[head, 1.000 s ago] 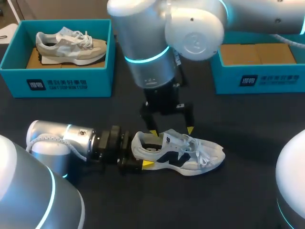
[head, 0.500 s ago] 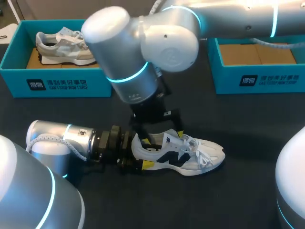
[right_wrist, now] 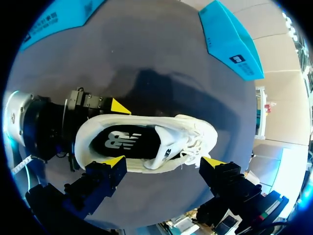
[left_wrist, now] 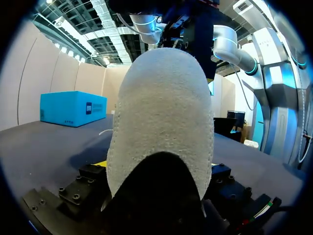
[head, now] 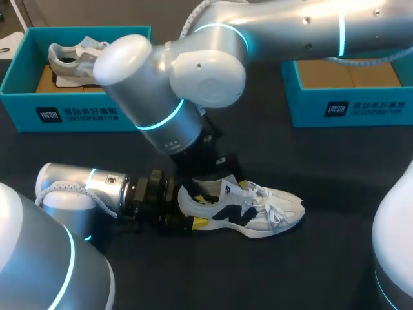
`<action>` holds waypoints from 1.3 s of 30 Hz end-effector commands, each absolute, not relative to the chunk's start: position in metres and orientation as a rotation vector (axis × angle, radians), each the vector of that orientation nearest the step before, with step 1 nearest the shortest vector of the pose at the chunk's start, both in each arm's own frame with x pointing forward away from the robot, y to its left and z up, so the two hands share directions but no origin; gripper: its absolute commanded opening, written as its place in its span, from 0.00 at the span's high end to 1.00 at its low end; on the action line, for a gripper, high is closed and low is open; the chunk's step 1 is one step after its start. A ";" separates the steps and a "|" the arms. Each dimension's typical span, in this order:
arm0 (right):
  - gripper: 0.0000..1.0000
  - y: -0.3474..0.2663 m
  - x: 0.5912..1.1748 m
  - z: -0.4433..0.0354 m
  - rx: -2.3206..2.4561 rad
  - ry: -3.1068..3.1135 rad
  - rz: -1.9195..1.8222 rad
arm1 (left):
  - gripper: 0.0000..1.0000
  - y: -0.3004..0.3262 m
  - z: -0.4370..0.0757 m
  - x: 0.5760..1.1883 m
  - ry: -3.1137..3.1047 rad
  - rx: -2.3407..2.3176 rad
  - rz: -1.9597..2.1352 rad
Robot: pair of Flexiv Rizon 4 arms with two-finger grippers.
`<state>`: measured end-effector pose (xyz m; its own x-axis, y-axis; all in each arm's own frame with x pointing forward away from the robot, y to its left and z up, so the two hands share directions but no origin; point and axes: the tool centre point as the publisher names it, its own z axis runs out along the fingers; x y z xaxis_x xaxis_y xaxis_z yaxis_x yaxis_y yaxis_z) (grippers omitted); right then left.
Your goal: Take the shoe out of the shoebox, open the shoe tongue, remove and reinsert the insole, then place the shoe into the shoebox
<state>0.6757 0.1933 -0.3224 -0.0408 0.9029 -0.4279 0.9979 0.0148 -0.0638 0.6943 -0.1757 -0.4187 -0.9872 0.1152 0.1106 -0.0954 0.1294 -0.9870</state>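
One shoe — heel only, left wrist.

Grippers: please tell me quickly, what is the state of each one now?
Left gripper: shut on the white shoe, at its heel.
Right gripper: open, above the shoe.

head: right arm hides right claw, half of boxed sneaker | left wrist: shoe blocks most of left claw

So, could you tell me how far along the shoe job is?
Done: the shoe is out of the shoebox, lying on the table. In hand: the left pincer grips its heel; the open right pincer hovers over the opening. Left: the insole is inside, so pulling, reinserting and boxing remain.
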 end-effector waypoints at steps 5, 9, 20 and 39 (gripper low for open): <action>0.00 0.194 0.674 -0.334 2.149 1.559 -0.546 | 1.00 -0.176 -0.419 0.694 -2.237 -0.016 1.976; 0.00 0.189 0.677 -0.338 2.156 1.543 -0.546 | 1.00 -0.176 -0.419 0.694 -2.237 -0.016 1.976; 0.00 0.171 0.679 -0.340 2.198 1.494 -0.534 | 1.00 -0.176 -0.419 0.694 -2.237 -0.016 1.976; 0.00 0.139 0.676 -0.335 2.250 1.474 -0.541 | 1.00 -0.176 -0.419 0.694 -2.237 -0.016 1.976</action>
<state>0.6803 0.1462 -0.3356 -0.0099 0.8416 -0.5400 0.9940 -0.0508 -0.0974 0.6944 -0.1757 -0.4187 -0.9872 0.1152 0.1105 -0.0954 0.1293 -0.9870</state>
